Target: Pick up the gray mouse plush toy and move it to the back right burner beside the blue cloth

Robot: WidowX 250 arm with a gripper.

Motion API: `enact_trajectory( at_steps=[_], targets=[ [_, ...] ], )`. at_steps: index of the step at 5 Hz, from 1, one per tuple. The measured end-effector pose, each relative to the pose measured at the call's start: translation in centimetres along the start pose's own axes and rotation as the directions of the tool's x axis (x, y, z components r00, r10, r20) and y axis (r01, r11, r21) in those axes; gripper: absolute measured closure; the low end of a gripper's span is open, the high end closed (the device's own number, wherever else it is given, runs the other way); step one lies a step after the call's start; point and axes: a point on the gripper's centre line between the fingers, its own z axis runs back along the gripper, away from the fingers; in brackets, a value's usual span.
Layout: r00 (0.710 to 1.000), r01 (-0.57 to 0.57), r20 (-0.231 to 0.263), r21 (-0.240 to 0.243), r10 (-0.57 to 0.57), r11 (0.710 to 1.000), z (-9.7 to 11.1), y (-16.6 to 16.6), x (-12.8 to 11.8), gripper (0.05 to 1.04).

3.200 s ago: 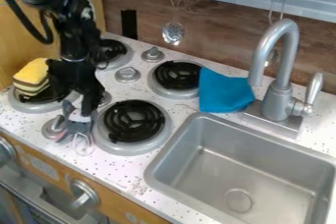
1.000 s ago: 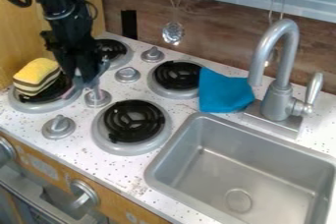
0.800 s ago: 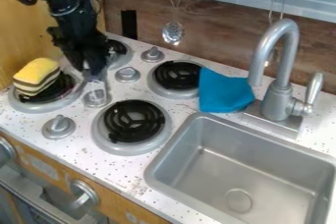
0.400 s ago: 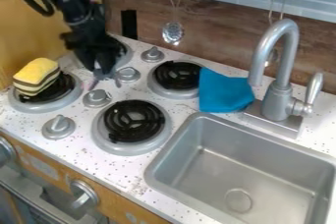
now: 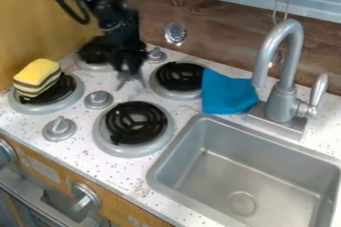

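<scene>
Black-coiled burner, round, grey-rimmed; spread fingers near.

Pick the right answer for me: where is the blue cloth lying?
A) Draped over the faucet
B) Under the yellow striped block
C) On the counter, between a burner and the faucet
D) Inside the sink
C: the blue cloth lies on the counter, with a black-coiled burner on one side and the faucet on the other.
</scene>
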Motion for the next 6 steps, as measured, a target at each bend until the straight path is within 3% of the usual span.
enact_trajectory(
  at_steps=[2,4,5,6],
  targets=[
    [0.999,0.047,0.011,-0.024,-0.047,0.999,-1.2,-3.7,3.1,0.589],
    [0.998,0.060,-0.008,-0.008,-0.060,0.998,-3.2,-4.5,4.1,0.546],
    [0.997,0.070,-0.028,-0.003,-0.070,0.998,-3.3,-4.5,3.9,0.233],
    [0.997,0.067,-0.034,-0.003,-0.067,0.998,-3.5,-4.4,3.5,0.064]
  ],
)
